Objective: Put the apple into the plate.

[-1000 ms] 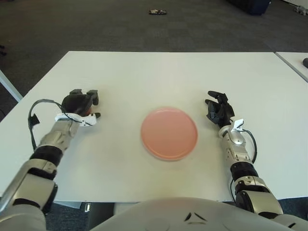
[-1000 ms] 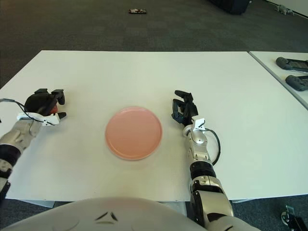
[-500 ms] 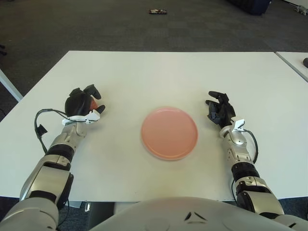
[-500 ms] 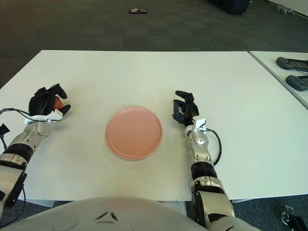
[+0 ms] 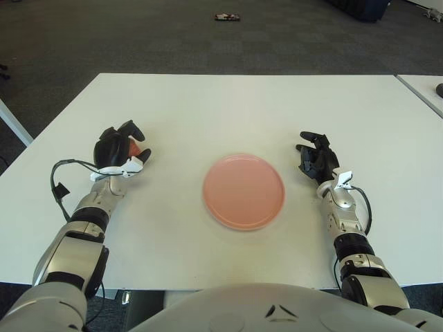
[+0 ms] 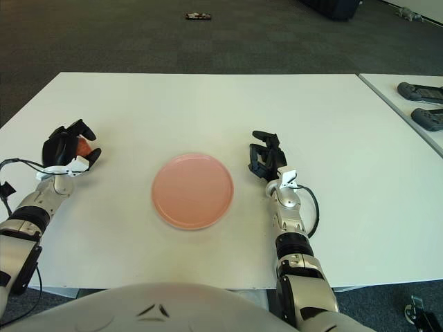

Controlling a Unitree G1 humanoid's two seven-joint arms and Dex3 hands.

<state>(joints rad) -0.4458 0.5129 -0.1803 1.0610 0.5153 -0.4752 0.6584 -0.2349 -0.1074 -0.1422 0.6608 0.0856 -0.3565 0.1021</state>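
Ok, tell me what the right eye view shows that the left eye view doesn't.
Only the right eye view shows two dark devices on the neighbouring table at far right.

Only the left eye view shows a table leg at the left edge.

Both show the left hand around the apple left of the pink plate, the right hand beside the plate's right, and a small object on the floor.

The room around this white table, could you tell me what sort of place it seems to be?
Probably an office or lab: dark grey carpet floor, a second white table alongside bearing dark handheld controllers, and a plain white work table.
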